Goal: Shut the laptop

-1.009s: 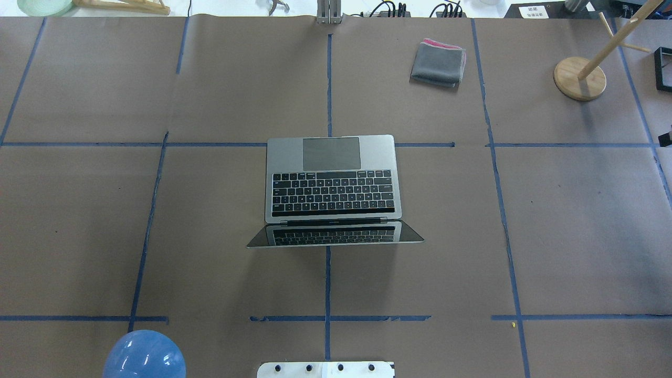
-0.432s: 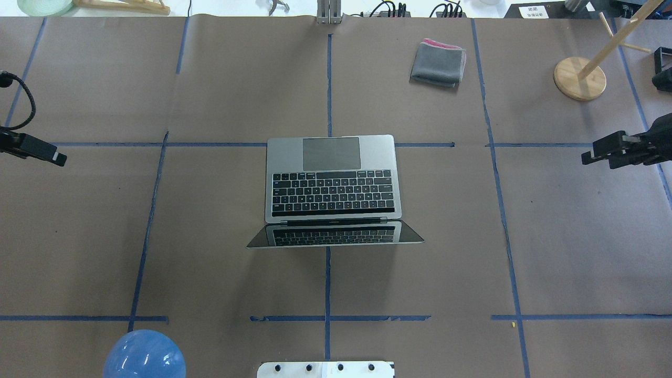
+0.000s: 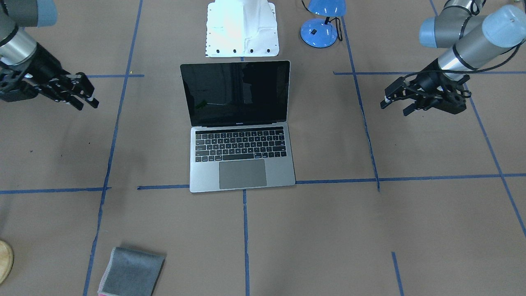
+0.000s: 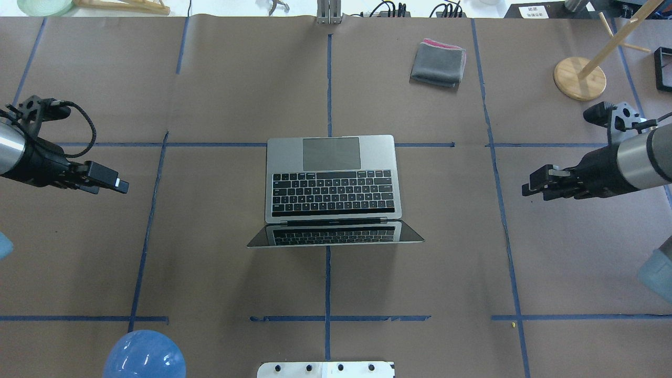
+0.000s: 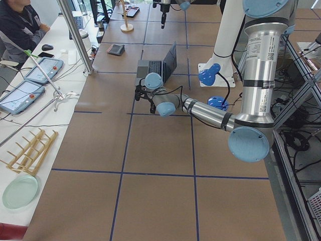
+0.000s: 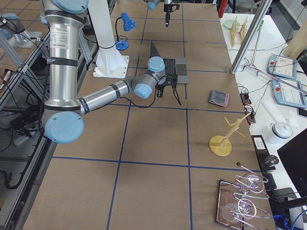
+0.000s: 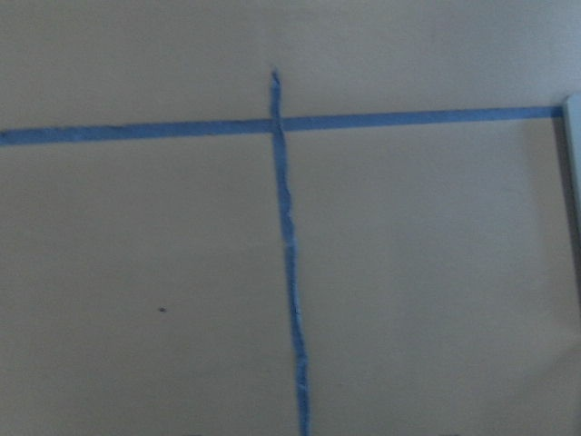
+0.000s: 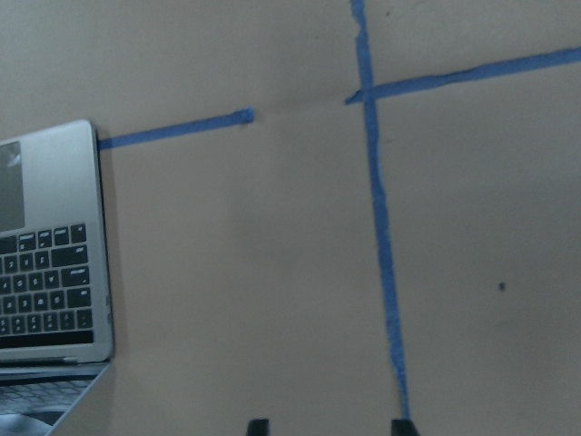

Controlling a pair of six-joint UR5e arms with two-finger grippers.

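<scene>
The laptop (image 4: 332,178) is open at the table's middle, its dark screen (image 3: 236,92) upright on the robot's side and its trackpad on the far side. My left gripper (image 4: 118,185) hovers well left of it, open and empty; in the front-facing view (image 3: 394,105) its fingers stand apart. My right gripper (image 4: 527,189) hovers well right of it, open and empty. The right wrist view shows the laptop's corner (image 8: 50,254) and two separated fingertips (image 8: 259,425) at the bottom edge. The left wrist view shows only a sliver of the laptop's edge (image 7: 574,163).
A grey folded cloth (image 4: 438,64) lies at the far right of the middle. A wooden stand (image 4: 579,77) is at the far right. A blue lamp (image 4: 144,356) and the white robot base (image 4: 325,369) are at the near edge. Blue tape lines cross the brown table cover.
Both arms have come into the overhead view from the sides and moved inward toward the laptop. The laptop has not moved and its lid stays open.
</scene>
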